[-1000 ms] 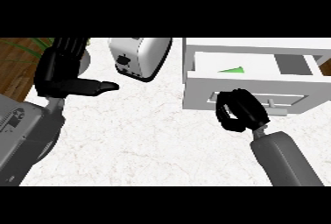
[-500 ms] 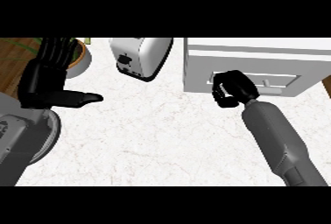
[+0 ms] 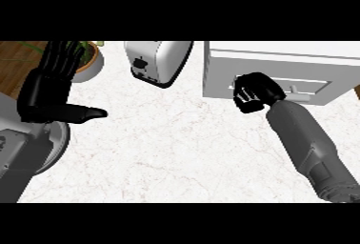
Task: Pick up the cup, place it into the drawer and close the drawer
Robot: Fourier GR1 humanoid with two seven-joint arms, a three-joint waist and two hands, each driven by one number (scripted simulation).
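Right hand [image 3: 252,91] sat right of centre, fingers curled into a fist with nothing visibly in it, knuckles against the left end of the drawer [image 3: 318,86] front. Drawer looked pushed in, front closed against the white cabinet [image 3: 281,50] at upper right. Handle [image 3: 304,90] was just right of the hand, not gripped as far as I could tell. Cup: not visible anywhere in the view; drawer interior was hidden, so couldn't confirm where it was. Left hand [image 3: 49,93] rested open at the left edge, fingers straight and pointing up-frame, thumb sticking out to the right, holding nothing. Toaster [image 3: 158,59] stood top centre on the white marble counter [image 3: 175,147], well apart from both hands. Potted plant [image 3: 90,59] was at upper left, just beside the left hand's fingertips.
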